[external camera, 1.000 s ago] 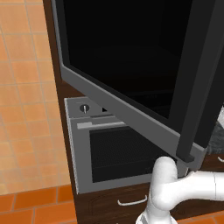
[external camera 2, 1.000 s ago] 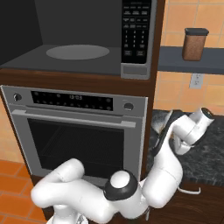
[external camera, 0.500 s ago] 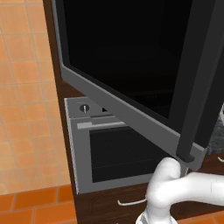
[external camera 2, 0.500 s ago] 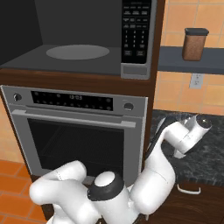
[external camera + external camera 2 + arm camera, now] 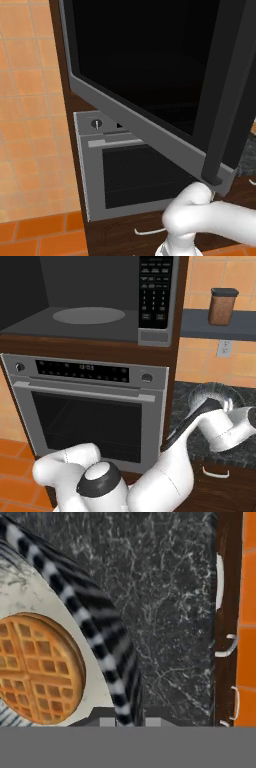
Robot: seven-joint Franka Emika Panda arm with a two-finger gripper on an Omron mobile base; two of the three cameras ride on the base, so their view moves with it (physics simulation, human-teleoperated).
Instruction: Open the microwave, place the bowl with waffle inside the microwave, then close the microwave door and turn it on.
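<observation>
The microwave door (image 5: pixel 150 90) is standing swung wide open, the microwave (image 5: pixel 100 301) showing its round plate above the oven (image 5: pixel 90 411). Further right, the hand (image 5: pixel 207 406) is clenching the rim of the striped bowl (image 5: pixel 107 647) holding the waffle (image 5: pixel 37 667) on the dark bench (image 5: pixel 170 587).

Open microwave (image 5: pixel 90 301); waffle (image 5: pixel 37 667) in striped bowl (image 5: pixel 107 642).
</observation>
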